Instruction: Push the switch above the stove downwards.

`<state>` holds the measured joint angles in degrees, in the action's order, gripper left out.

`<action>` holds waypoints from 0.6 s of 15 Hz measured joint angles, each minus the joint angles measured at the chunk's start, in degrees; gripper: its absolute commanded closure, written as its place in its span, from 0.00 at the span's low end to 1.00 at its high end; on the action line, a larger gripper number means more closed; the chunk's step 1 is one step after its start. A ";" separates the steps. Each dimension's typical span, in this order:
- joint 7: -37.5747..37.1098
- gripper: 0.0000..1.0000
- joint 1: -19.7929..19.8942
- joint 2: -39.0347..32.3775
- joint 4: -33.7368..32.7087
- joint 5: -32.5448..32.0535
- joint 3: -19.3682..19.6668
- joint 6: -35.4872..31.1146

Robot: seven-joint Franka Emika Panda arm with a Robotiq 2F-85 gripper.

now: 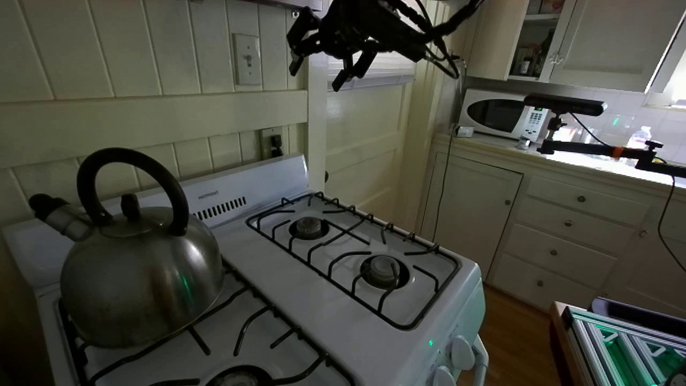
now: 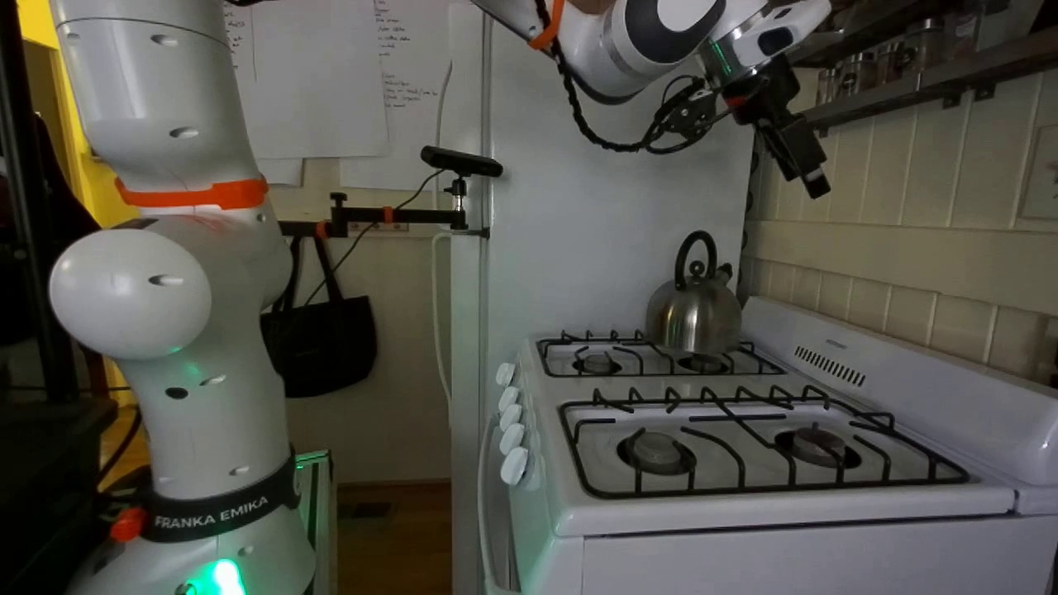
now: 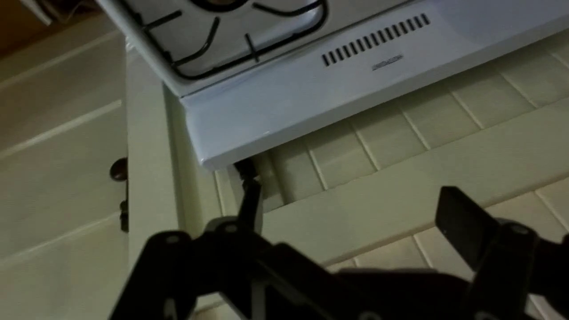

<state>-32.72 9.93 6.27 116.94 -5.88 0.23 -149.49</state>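
The switch (image 1: 247, 60) is a cream upright plate on the panelled wall, with a small toggle at its centre. Which way the toggle points is too fine to tell. Part of the switch (image 2: 1038, 175) also shows at the right edge of an exterior view, and it is out of view from the wrist. Below stands the white stove (image 1: 252, 244) with black grates. High above the stove hangs my gripper (image 1: 317, 75), apart from the switch. In the wrist view my gripper (image 3: 351, 195) is open, its fingers wide apart with only wall behind them.
A steel kettle (image 1: 142, 279) with a tall black handle sits on the stove. A dark outlet (image 1: 271, 142) with a plug is under the switch. Shelves with jars (image 2: 888, 62) run along the wall near the arm. A camera (image 1: 565, 104) on a bracket stands by the counter.
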 measured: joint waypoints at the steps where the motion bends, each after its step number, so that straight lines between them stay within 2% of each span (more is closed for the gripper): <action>1: -1.05 0.00 0.67 -0.05 -0.19 -4.57 0.13 0.00; 4: -2.06 0.00 1.44 -0.67 -1.62 -14.08 0.70 0.00; 9: 4.53 0.00 0.77 -4.16 -5.93 -15.12 1.21 0.00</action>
<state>-28.19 10.70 2.11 111.01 -21.00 1.44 -149.49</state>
